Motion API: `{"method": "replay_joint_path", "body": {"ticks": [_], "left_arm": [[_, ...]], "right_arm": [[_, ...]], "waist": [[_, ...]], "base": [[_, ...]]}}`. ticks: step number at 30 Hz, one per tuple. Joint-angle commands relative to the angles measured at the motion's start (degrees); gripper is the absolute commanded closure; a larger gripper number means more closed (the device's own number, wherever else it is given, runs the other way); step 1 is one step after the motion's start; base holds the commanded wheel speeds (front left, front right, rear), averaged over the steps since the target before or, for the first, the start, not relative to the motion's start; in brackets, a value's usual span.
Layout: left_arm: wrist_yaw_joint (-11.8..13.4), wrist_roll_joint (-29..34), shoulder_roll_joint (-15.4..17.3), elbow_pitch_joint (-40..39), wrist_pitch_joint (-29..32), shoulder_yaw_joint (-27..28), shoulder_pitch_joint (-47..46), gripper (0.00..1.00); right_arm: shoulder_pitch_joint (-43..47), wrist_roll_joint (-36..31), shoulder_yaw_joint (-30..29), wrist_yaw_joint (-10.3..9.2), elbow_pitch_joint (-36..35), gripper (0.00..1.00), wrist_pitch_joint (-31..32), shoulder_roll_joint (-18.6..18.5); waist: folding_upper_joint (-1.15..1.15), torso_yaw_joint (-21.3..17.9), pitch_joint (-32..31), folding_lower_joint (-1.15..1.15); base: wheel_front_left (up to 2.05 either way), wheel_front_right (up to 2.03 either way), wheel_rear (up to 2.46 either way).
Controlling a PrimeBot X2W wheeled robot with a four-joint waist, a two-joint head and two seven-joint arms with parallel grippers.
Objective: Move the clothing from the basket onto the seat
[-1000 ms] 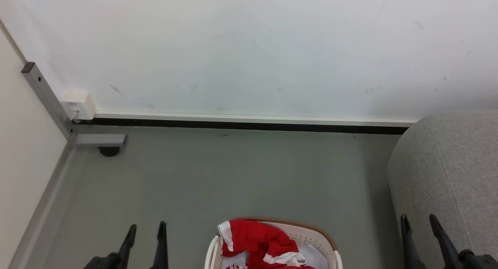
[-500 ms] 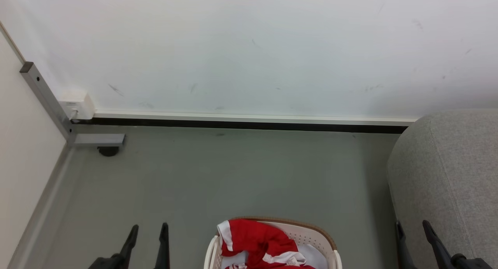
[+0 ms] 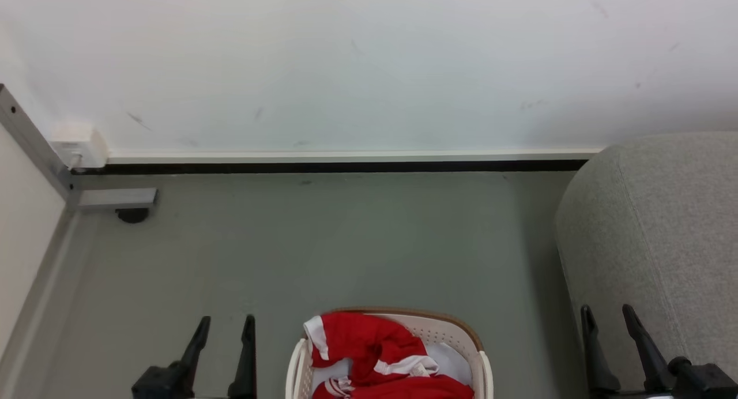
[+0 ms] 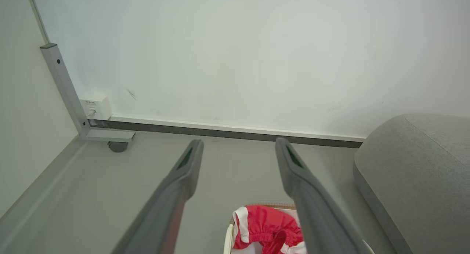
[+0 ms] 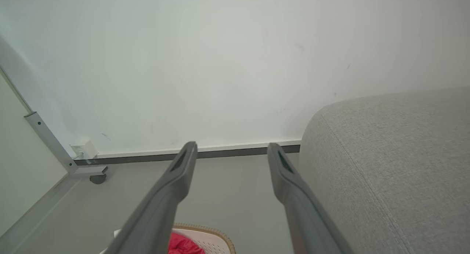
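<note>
The red clothing (image 3: 363,347) is piled in the basket (image 3: 444,332), and one corner seems to lie up on the rim on the basket's left side. None of it is on the seat (image 3: 651,226) yet. The seat is the big grey thing off to the basket's right. The left gripper (image 3: 226,318) hangs just left of the basket. The right gripper (image 3: 606,308) hangs well to the basket's right, close by the seat. Both have their fingers spread wide with nothing in them. I think a few things could go wrong. The cloth is soft and bunched up, so a pinch may catch only one fold. Then the rest could slip out and drop on the floor (image 3: 323,243) between the basket and the seat. The fingers could also grab the white pad (image 3: 452,358) under the red cloth, or bump the basket and push it away. Beyond the basket is a white wall (image 3: 369,70). Far to the basket's left stand a grey metal post (image 3: 34,151), a small wheel (image 3: 131,215) and a white box (image 3: 78,145). I see nothing in the way from basket to seat.
</note>
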Motion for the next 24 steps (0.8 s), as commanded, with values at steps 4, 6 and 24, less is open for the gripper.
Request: {"method": "replay_joint_path", "body": {"ticks": [4,6,24], "left_arm": [[-1.37,1.87,0.35,0.57,-0.04,-0.65,-3.74,0.00],[-2.06,2.69,0.44,1.46,-0.04,-1.31,-5.71,0.00],[-4.02,2.60,5.73,29.12,8.62,-26.50,-27.01,0.00]], "right_arm": [[-2.35,1.34,0.10,-0.12,-1.23,0.00,-0.10,-0.34],[-3.43,1.75,0.29,-0.12,-1.74,0.00,-0.10,-0.34],[-12.11,5.75,4.72,-0.12,-7.35,0.00,-0.09,-0.28]], "waist": [[0.00,-3.58,4.34,0.00],[0.00,-4.97,6.20,0.00],[0.00,-16.09,22.80,0.00]], "base": [[0.00,0.00,0.00],[0.00,0.00,0.00],[0.00,0.00,0.00]]}}
